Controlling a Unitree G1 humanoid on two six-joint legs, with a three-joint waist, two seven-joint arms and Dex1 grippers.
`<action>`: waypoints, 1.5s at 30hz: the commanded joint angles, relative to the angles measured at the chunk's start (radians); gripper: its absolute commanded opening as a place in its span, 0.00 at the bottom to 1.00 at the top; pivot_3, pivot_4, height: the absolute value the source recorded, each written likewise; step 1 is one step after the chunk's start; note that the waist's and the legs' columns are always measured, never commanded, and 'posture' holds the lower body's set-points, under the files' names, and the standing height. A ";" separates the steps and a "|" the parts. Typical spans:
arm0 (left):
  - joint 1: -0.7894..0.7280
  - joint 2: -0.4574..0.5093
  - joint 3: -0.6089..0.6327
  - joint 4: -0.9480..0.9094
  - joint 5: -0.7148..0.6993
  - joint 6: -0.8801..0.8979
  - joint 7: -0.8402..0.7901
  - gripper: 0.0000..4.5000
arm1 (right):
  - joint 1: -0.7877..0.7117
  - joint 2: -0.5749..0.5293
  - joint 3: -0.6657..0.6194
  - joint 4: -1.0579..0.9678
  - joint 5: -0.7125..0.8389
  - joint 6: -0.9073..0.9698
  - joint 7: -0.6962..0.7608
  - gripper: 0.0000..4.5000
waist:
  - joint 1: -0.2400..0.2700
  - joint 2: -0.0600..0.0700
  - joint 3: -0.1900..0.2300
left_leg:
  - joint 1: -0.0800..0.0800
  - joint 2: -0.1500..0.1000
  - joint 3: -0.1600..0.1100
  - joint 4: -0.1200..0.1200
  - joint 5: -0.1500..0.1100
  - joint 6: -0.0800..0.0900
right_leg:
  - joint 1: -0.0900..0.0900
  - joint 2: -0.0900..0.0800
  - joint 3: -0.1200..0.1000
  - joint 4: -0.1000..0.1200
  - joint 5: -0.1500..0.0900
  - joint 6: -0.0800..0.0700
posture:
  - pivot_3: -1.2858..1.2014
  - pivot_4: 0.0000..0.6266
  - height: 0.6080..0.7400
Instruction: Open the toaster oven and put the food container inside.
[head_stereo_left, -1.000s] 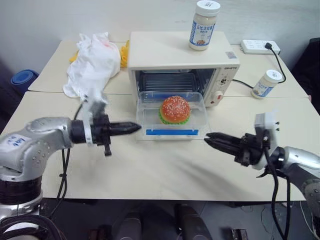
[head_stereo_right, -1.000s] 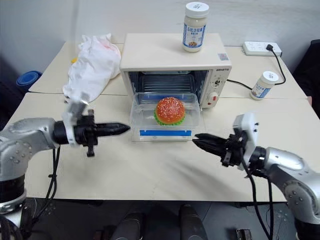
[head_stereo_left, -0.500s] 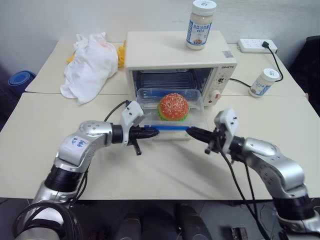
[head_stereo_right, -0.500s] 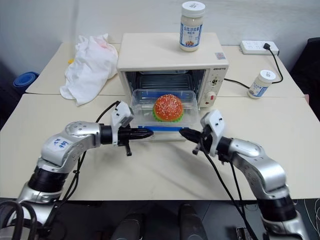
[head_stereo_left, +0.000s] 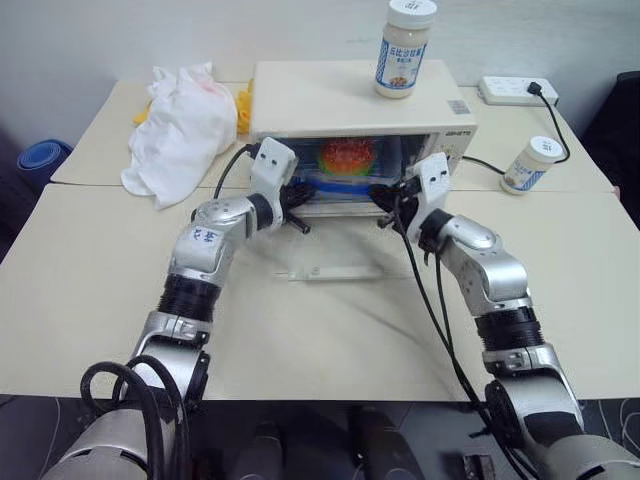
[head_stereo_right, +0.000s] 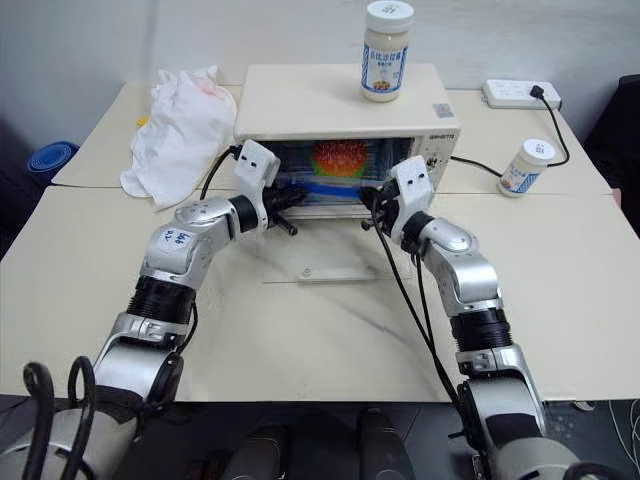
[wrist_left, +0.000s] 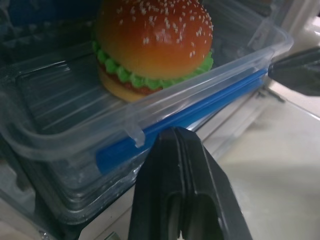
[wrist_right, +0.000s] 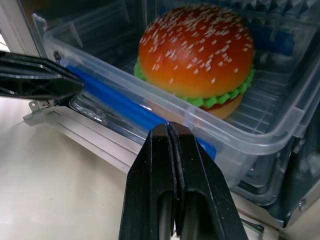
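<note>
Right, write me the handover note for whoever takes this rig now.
Left gripper: fingers shut, holding nothing, tips against the front blue strip of the food container.
Right gripper: fingers shut, holding nothing, tips at the same front edge.
Toaster oven: door lying open on the table.
Done: door opened; container, with its toy burger, sits mostly in the oven's mouth.
Left: front edge looks not fully in; likely nudge it further, then pull both arms clear.

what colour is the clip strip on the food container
Blue; the clip strip on the food container shows best in the right wrist view.
</note>
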 joint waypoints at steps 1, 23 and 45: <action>0.012 0.025 0.041 -0.080 -0.035 0.013 -0.053 0.00 | 0.021 -0.023 -0.053 -0.091 0.028 0.014 0.023 0.01 | 0.000 0.000 0.000 | -0.001 0.000 0.000 0.000 0.000 0.000 | -0.001 0.000 0.000 0.000 0.000 0.000 | 0.52 0.24 1.00; 0.332 0.734 0.298 -0.644 -0.527 0.330 -0.756 1.00 | 0.695 -0.194 -0.195 -0.788 0.307 0.417 -0.008 0.00 | -0.003 0.000 0.000 | 0.006 0.001 0.002 -0.001 0.001 0.002 | 0.005 0.003 0.003 -0.003 -0.002 -0.003 | 0.52 0.24 1.00; 0.296 0.770 0.264 -0.514 -0.417 0.182 -0.776 1.00 | 0.353 -0.395 -0.444 -0.727 0.588 0.573 0.076 0.51 | 0.000 0.003 0.002 | 0.002 0.002 0.000 -0.002 0.000 0.003 | 0.002 0.002 0.001 -0.003 -0.001 -0.002 | 0.52 0.24 1.00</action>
